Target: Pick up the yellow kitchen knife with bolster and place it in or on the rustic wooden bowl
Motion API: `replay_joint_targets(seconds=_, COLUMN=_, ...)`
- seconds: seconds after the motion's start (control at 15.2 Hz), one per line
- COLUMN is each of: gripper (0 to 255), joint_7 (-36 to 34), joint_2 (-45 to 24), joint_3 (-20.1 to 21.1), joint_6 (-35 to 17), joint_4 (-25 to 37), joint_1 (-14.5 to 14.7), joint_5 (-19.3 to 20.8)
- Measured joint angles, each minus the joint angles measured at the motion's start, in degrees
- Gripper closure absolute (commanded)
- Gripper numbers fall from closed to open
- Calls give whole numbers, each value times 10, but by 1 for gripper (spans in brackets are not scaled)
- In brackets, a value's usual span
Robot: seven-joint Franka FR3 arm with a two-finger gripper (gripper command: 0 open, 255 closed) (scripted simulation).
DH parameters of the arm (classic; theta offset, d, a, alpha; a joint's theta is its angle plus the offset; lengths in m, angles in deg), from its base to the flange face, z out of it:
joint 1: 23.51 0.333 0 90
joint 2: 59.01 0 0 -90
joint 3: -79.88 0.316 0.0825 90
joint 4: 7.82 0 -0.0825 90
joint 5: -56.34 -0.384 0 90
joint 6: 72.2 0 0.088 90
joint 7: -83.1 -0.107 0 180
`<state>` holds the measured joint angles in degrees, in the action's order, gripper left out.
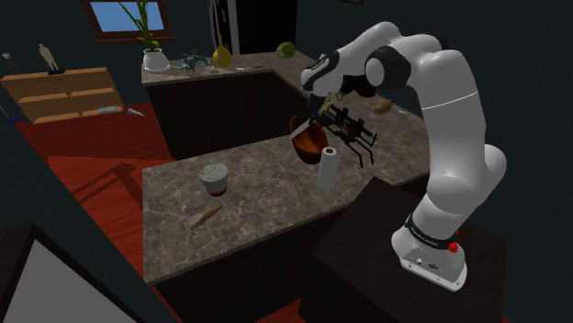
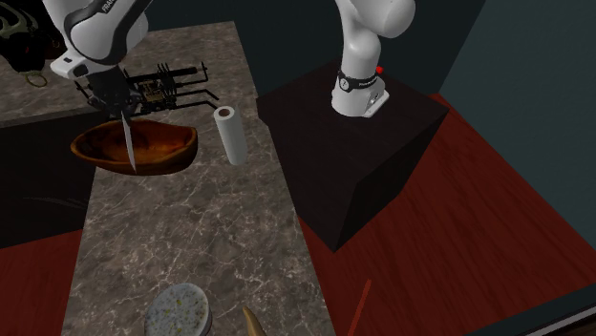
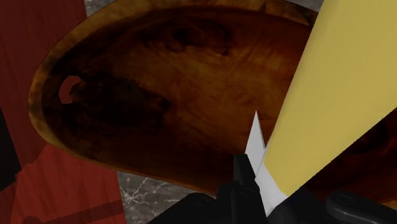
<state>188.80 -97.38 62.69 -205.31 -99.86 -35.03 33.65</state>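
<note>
The arm (image 1: 441,101) reaches from its stand (image 2: 382,143) out over the counter (image 2: 191,229), where the bowl (image 2: 177,151) sits near one edge. Behind the bowl stands a black wire rack (image 2: 172,78), and a white roll (image 2: 228,138) stands upright just beside the bowl, on the stand's side. Farther along the counter are a cup (image 1: 213,177) and a thin wooden piece (image 1: 204,217), well apart from the bowl.

The gripper (image 2: 117,103) is clamped on the knife (image 2: 127,143), which hangs blade down, its tip just outside the bowl's rim, on the side toward the cup. In the wrist view the yellow handle runs up from the fingers (image 3: 243,184) and the pale blade points at the brown inside of the bowl, whose wall has a small hole near one end. Whether the tip touches the wood I cannot tell; in the second exterior view it seems to hang just beside it.

So the pickup looks done but the carry is not quite done: the knife is off the counter but not yet over the bowl. What is left, as I judge it, is to bring it over the bowl, lower it a little, let go, and pull the gripper clear so the knife lies inside.

By count: one arm, one stand, one counter in use, one bowl, one rack, one roll, one cup, one wooden piece, one knife.
</note>
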Motion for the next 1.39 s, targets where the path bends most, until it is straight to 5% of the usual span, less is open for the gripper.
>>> replay_joint_targets(seconds=0.59, gripper=255, joint_7=5, joint_2=-14, joint_3=5, joint_6=-15, joint_4=-1, joint_1=-3, joint_5=-6)
replay_joint_targets(seconds=0.66, gripper=0, joint_7=5, joint_2=-14, joint_3=5, joint_6=-15, joint_4=-1, joint_1=-3, joint_5=-6)
replay_joint_targets(seconds=1.39, gripper=0, joint_7=-4, joint_2=31, joint_3=-9, joint_6=21, joint_4=-9, joint_1=4, joint_5=10)
